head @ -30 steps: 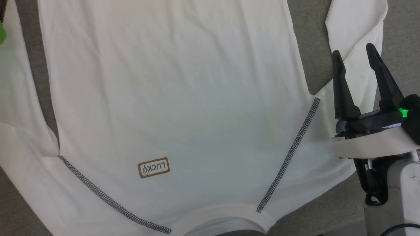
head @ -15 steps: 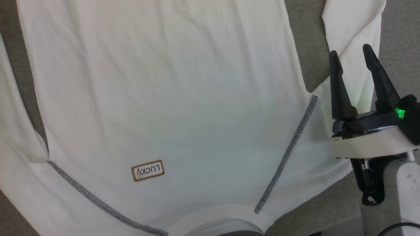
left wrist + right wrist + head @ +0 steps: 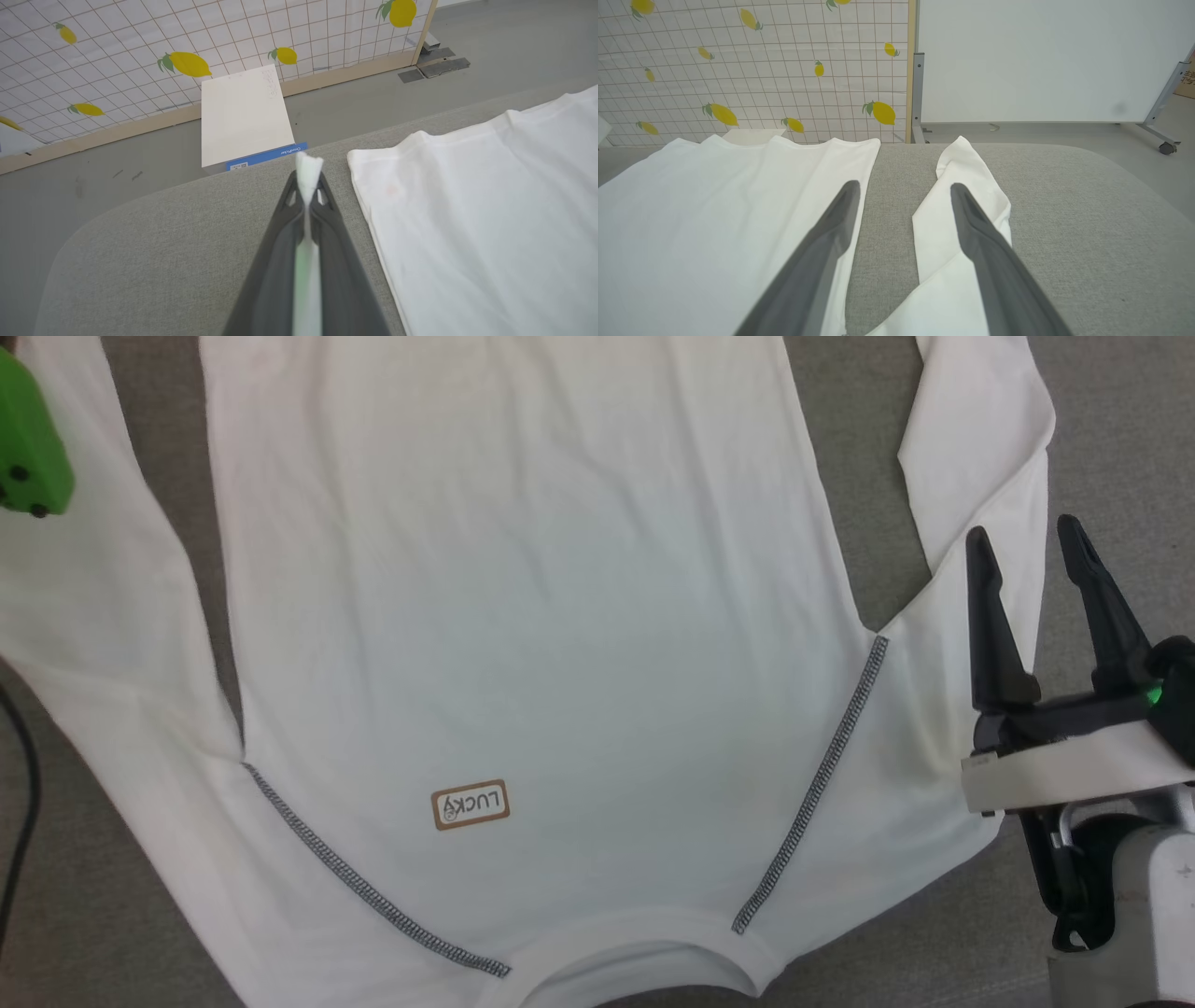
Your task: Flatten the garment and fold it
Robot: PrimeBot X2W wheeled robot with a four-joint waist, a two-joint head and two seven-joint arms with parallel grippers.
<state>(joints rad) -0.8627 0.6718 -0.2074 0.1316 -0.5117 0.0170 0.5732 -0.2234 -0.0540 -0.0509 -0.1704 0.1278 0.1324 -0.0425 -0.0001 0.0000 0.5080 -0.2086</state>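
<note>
Shirt [image 3: 523,569] lies spread on the grey pad [image 3: 1111,448], with the collar [image 3: 644,952] toward me, just below and right of the label [image 3: 470,805].

Far left of the label, I have the left gripper [image 3: 308,179] clamped on a thin fold of white cloth. I judge this to be the end of the left sleeve [image 3: 103,607]. The cloth stands up between the fingertips.

Above the label, the body is flat, with faint creases only.

Right of the label, past the zigzag seam [image 3: 822,784], the right sleeve [image 3: 971,457] lies kinked. The right gripper [image 3: 1023,532] stands over the outer edge of that sleeve, fingers spread wide, holding nothing.

Handling, as I judge it:
- Thin, light, limp cloth. It will drape and stretch, not break.
- A fast pull will likely drag the flat body along and wrinkle it.
- Pinch at cuffs, hems or seams, where the cloth is thicker and should slip less.
- For the right sleeve, I would take the end farthest from the label and lift low.
</note>
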